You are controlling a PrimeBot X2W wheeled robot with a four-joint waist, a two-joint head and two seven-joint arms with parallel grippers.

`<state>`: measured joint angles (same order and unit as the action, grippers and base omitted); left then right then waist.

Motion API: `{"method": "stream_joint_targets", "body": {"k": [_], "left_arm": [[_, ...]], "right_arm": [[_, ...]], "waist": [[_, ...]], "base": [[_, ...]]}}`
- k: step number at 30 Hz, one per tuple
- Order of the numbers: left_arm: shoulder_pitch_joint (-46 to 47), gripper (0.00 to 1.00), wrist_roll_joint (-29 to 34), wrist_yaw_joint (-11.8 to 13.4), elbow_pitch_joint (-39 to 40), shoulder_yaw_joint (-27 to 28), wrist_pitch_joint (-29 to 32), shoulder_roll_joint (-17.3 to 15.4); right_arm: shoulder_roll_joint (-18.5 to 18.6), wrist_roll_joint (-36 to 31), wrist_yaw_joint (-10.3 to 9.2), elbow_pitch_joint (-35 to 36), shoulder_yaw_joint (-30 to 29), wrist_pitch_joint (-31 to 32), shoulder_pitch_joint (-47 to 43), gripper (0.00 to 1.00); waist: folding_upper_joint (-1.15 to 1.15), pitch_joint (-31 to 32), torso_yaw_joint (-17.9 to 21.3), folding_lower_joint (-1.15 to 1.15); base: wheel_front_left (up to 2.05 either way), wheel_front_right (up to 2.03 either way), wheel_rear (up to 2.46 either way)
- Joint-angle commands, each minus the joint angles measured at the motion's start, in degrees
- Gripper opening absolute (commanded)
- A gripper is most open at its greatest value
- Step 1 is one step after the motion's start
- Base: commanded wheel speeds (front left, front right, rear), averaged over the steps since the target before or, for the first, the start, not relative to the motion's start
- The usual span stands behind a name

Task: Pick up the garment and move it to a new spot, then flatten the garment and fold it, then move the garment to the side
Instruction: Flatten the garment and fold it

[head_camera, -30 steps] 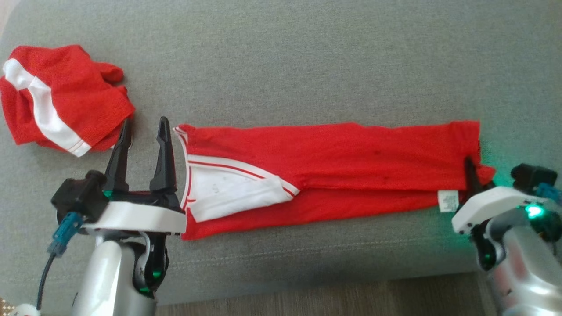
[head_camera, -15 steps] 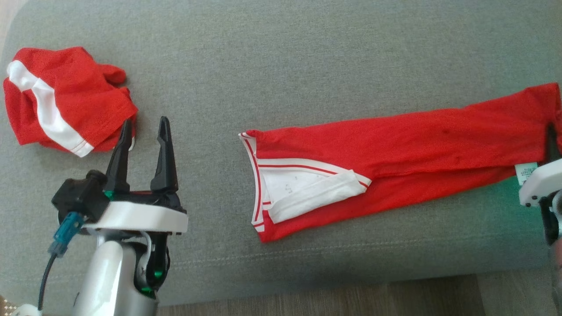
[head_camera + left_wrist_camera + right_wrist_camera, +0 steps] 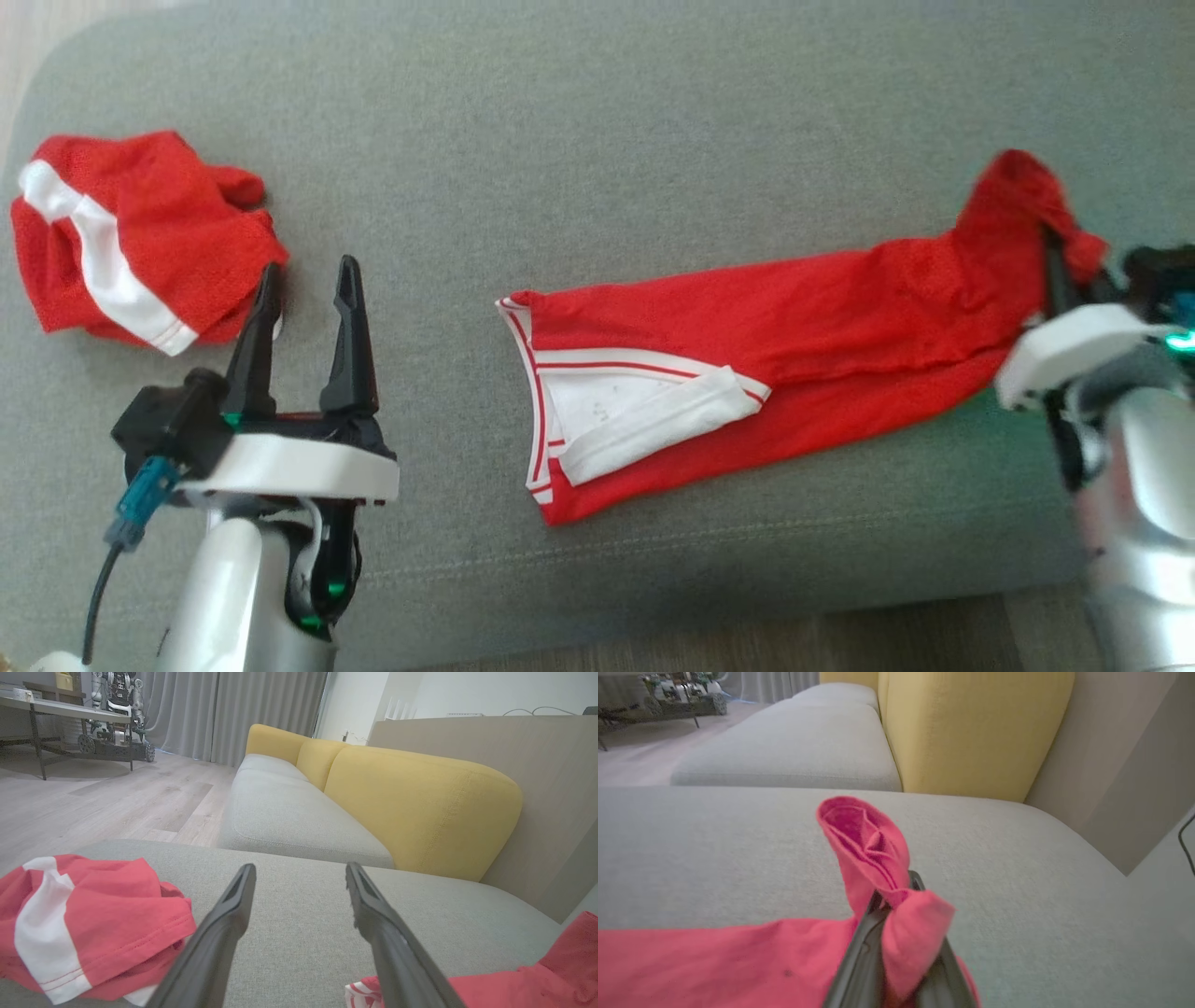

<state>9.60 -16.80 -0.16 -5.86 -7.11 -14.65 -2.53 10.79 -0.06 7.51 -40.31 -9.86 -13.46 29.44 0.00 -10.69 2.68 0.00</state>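
Note:
The garment (image 3: 803,327), red with white trim, lies folded into a long strip across the grey sofa cushion (image 3: 597,140). Its white-edged end points left and its right end is bunched and raised off the cushion. My right gripper (image 3: 1051,241) is shut on that raised end. In the right wrist view the red fabric (image 3: 873,849) curls up out of my closed right gripper (image 3: 896,900). My left gripper (image 3: 303,280) stands open and empty above the cushion, well left of the strip. The left wrist view shows its spread fingers (image 3: 233,910) with the strip's end (image 3: 514,987) at the lower right.
A second red and white garment (image 3: 140,238) lies crumpled at the cushion's left end, just beyond my left fingertips, as the left wrist view also shows (image 3: 93,919). The cushion's front edge and wood floor (image 3: 747,644) run along the bottom. A yellow backrest (image 3: 411,807) stands behind.
My right gripper has dragged the garment to the right, away from my left gripper, and has now raised its right end into a bunch. The left arm has stayed put.

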Motion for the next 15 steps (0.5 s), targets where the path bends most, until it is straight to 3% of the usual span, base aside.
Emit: {"method": "stream_joint_targets", "body": {"k": [1,7,15], "left_arm": [[0.77,1.0,-0.19,0.33,1.7,1.81,-0.35,-0.35],[-0.57,1.0,-0.84,0.65,1.57,1.39,-0.35,-0.35],[-1.2,1.0,-1.68,1.07,1.68,0.88,-0.35,-0.35]], "right_arm": [[-0.97,1.67,-0.02,4.03,3.32,0.93,0.57,0.0],[-6.17,12.41,-0.02,18.1,15.0,8.31,-4.31,0.0],[-7.85,22.3,-0.02,29.0,25.2,13.99,-8.72,0.0]], "waist": [[0.0,1.01,0.45,0.0],[0.0,3.46,0.87,0.0],[0.0,4.5,0.17,0.0]], "base": [[0.0,0.0,0.0],[0.0,0.0,0.0],[0.0,0.0,0.0]]}}
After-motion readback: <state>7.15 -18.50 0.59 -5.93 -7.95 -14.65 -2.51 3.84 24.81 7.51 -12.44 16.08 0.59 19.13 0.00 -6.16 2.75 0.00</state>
